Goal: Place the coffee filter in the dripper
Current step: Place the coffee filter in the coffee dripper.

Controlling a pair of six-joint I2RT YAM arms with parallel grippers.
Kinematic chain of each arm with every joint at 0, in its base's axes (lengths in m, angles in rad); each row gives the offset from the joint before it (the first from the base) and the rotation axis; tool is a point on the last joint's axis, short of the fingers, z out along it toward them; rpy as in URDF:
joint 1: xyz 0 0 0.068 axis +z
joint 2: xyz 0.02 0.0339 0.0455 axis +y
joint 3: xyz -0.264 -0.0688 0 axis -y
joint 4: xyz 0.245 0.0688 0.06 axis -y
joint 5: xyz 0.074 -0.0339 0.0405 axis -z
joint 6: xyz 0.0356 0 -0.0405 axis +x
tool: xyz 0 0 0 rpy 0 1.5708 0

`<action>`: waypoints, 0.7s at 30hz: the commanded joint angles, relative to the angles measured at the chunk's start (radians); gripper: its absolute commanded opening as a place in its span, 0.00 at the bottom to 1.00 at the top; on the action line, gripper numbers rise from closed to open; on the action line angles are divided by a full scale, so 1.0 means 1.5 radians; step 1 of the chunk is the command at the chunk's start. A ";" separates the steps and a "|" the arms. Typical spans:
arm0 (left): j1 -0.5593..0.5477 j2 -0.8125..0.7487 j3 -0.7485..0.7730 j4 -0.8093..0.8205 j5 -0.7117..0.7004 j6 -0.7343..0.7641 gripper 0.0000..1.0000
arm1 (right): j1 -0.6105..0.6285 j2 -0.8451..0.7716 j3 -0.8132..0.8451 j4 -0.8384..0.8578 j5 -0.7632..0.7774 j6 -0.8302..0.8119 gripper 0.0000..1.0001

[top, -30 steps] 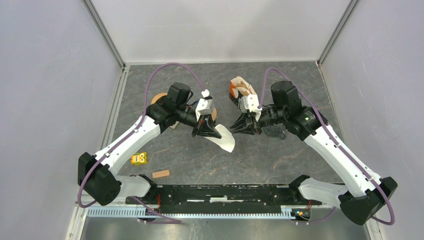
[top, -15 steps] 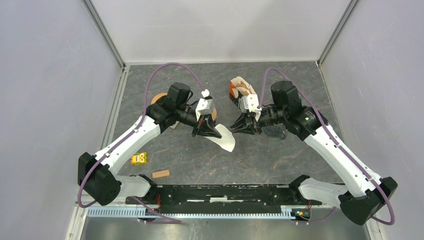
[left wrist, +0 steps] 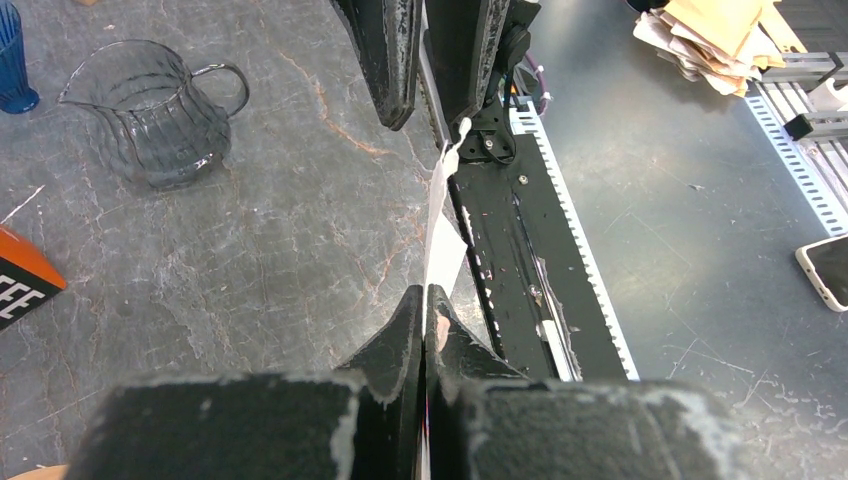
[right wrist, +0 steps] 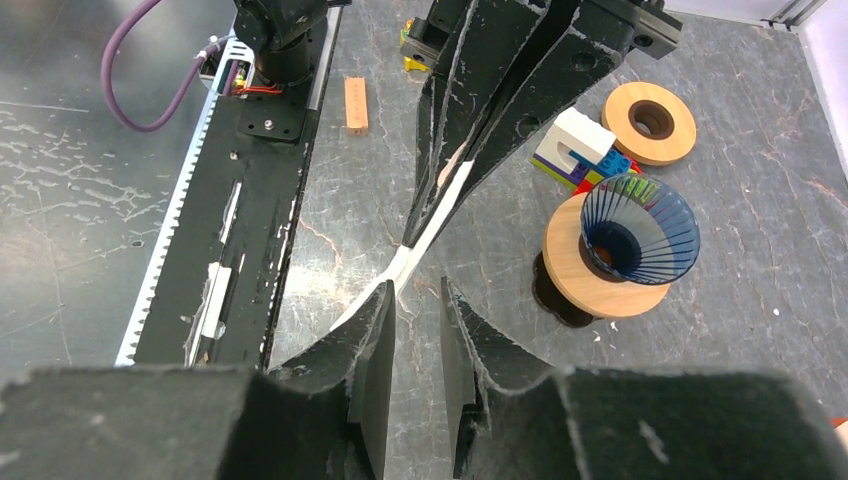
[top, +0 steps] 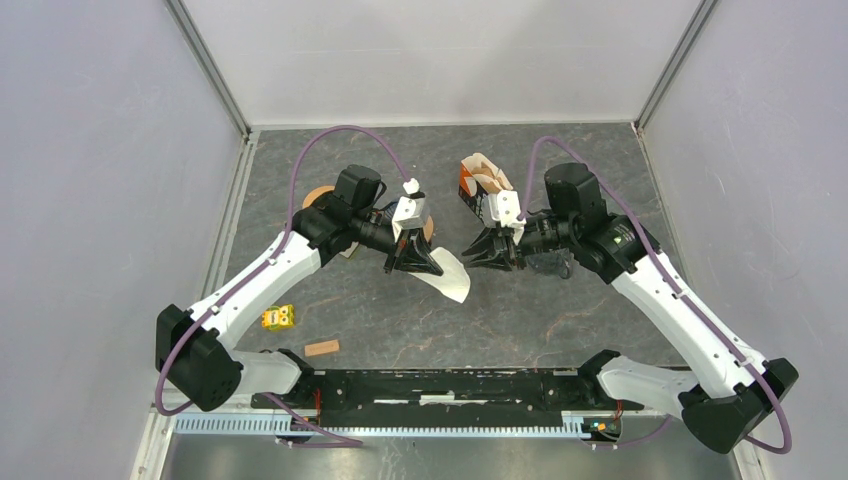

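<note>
My left gripper (top: 422, 266) is shut on the top edge of a white paper coffee filter (top: 451, 279), which hangs flat above the table; the left wrist view shows it edge-on (left wrist: 441, 225) between the closed fingertips (left wrist: 424, 296). My right gripper (top: 470, 254) faces it from the right, open with a narrow gap and empty (right wrist: 415, 292). The filter's lower end (right wrist: 400, 268) lies just beyond its left finger. The blue ribbed dripper (right wrist: 640, 228) stands on a wooden ring base (right wrist: 585, 275); in the top view the left wrist mostly hides it.
A glass pitcher (left wrist: 160, 110) stands under the right arm. An orange filter box (top: 482, 180) is at the back. Toy bricks (right wrist: 580, 148) and a second wooden ring (right wrist: 650, 120) lie beyond the dripper. A yellow toy (top: 278, 317) and a wooden block (top: 321, 347) lie front left.
The right arm has hardly moved, its gripper opening a little. The left arm and filter have not moved.
</note>
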State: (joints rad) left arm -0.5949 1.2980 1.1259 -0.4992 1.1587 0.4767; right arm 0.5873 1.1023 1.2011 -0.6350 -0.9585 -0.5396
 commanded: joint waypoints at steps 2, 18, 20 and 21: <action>0.003 -0.010 0.012 0.017 0.007 -0.012 0.02 | 0.001 -0.014 0.010 0.002 0.006 -0.004 0.29; 0.003 -0.007 0.013 0.017 0.001 -0.011 0.02 | 0.001 -0.006 -0.004 0.013 -0.020 0.005 0.26; 0.002 -0.006 0.015 0.017 0.001 -0.012 0.02 | 0.001 -0.007 -0.015 0.020 -0.022 0.008 0.26; 0.003 -0.006 0.016 0.017 0.001 -0.011 0.02 | 0.001 -0.007 -0.019 0.022 -0.023 0.009 0.26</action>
State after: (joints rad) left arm -0.5949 1.2980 1.1259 -0.4992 1.1553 0.4767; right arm 0.5873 1.1004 1.1957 -0.6342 -0.9676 -0.5354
